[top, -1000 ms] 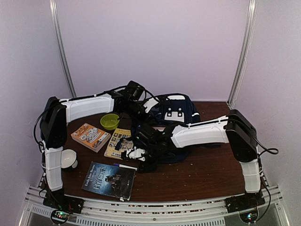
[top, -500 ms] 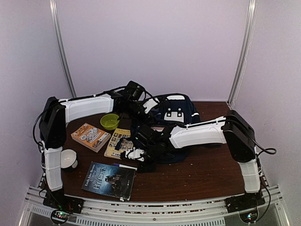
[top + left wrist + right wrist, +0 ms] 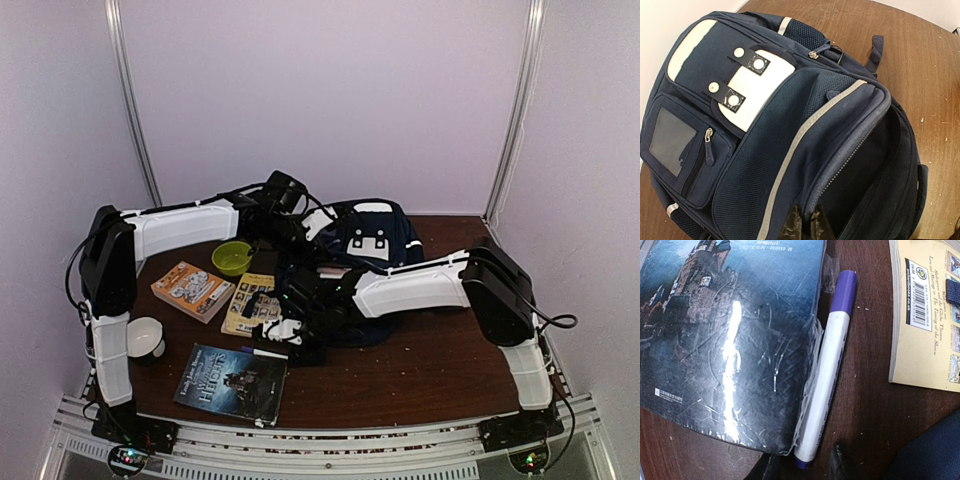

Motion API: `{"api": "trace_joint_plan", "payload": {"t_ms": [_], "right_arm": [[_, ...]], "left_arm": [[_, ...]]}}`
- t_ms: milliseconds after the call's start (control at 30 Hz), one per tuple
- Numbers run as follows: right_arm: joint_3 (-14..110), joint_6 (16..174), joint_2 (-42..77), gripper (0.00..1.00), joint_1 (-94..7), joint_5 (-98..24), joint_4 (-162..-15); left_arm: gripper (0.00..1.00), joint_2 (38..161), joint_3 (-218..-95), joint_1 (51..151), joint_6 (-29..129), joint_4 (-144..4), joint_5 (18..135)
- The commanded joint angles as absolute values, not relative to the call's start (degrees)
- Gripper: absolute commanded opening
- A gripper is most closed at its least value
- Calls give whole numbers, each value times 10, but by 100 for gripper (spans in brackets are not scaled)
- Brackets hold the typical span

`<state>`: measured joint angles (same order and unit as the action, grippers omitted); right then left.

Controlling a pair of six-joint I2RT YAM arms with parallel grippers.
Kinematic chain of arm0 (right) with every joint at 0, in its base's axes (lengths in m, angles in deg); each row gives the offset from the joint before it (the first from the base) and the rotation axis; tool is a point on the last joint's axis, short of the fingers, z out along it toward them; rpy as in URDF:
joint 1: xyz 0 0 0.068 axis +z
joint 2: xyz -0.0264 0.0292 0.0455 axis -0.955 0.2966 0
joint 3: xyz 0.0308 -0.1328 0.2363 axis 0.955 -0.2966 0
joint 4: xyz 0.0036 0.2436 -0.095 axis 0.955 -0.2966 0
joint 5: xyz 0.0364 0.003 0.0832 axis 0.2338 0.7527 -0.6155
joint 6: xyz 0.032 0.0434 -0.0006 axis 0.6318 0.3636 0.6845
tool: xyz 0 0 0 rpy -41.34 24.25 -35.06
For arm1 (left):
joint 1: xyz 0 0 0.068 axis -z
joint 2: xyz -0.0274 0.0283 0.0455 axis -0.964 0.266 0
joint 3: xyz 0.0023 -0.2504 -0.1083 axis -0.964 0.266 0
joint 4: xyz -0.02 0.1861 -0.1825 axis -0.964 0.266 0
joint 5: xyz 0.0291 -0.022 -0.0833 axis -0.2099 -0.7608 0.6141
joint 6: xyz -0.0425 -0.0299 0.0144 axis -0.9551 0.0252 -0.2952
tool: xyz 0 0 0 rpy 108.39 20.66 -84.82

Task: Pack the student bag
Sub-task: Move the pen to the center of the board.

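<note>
Backpack (image 3: pixel 765 150) lying at table's (image 3: pixel 430 370) far centre, main pocket gaping | left gripper (image 3: pixel 802 227) pressed together, pinching its zip edge | right gripper (image 3: pixel 805 467) spread, straddling marker (image 3: pixel 825 375) tip at table's near-left | progress: seemingly early; dark book (image 3: pixel 725 330), yellow book (image 3: pixel 930 315), orange book (image 3: pixel 193 290), bowl (image 3: pixel 234 258), cup (image 3: pixel 147 337) waiting on table's left half.

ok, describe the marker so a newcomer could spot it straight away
Find the big navy backpack, then the dark castle-cover book lying in front of it, to its left. The marker lies along that book's edge, between it and the yellow book. Only it is a slim white tube with a purple cap.
</note>
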<state>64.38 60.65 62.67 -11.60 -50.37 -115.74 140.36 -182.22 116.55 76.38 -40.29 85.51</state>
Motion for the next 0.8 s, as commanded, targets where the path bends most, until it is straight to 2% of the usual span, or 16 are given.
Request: {"api": "trace_joint_plan", "payload": {"t_ms": [0,200,367,767], "right_arm": [[653,594,648,30,-113,-500,-1168],[640,589,641,19,-115,-490,-1195],[594,606,602,15,-128,-454,-1205],[413,595,449,12,-169,-409,-1245]], "left_arm": [[0,1372,-1820,1158,770,-426,837],[1,1371,-1820,1158,770,-426,842],[1,1369,-1820,1158,769,-426,845],[1,1369,-1823,1159,764,-426,853]]}}
